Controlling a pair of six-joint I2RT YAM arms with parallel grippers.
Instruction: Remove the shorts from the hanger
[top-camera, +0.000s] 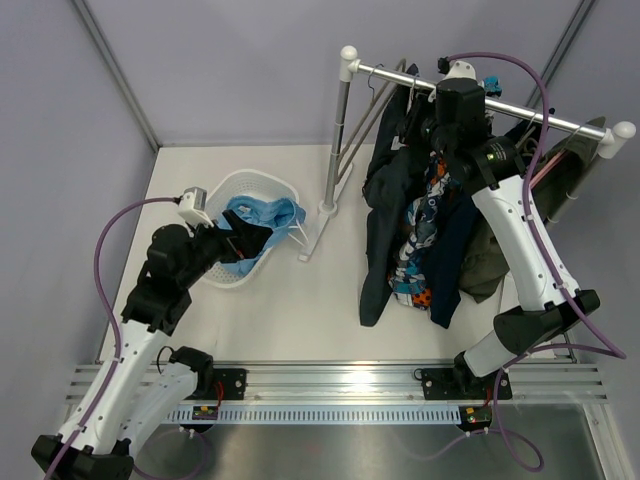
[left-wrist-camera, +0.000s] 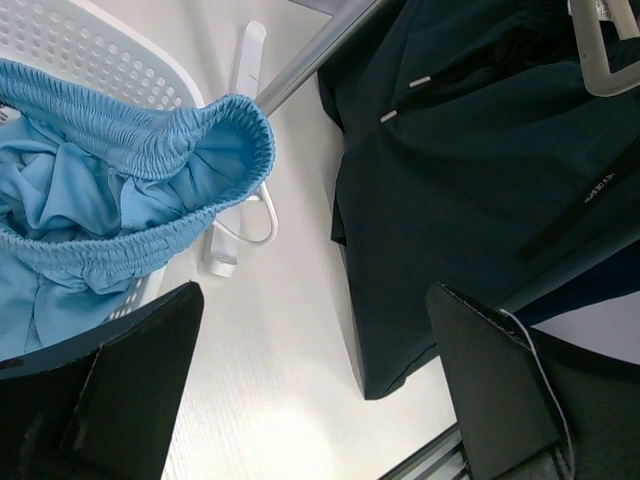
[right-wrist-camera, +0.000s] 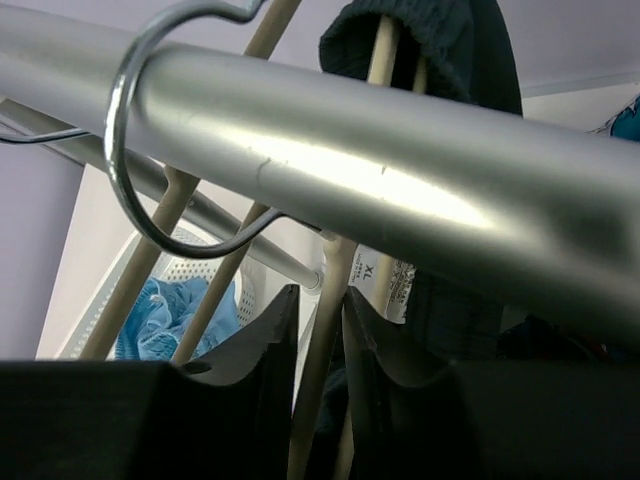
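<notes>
A light blue pair of shorts (top-camera: 262, 215) (left-wrist-camera: 120, 190) lies in the white basket (top-camera: 240, 180), its elastic waistband draped over the rim. My left gripper (top-camera: 238, 243) (left-wrist-camera: 315, 295) hovers open beside it, holding nothing. Large dark navy shorts (top-camera: 385, 215) (left-wrist-camera: 480, 180) hang from a hanger (left-wrist-camera: 600, 60) on the silver rail (top-camera: 560, 122) (right-wrist-camera: 380, 180). My right gripper (top-camera: 455, 75) (right-wrist-camera: 320, 295) is up under the rail, its jaws narrow and pressed on either side of a wooden hanger bar (right-wrist-camera: 335, 265). Dark cloth (right-wrist-camera: 450, 40) with an XL label hangs just behind.
Other garments, a patterned one (top-camera: 420, 245) and an olive one (top-camera: 490, 255), hang on the same rail. A wire hanger hook (right-wrist-camera: 125, 130) loops over the rail to the left of my right fingers. The rack's white foot (top-camera: 325, 207) (left-wrist-camera: 245, 80) stands beside the basket.
</notes>
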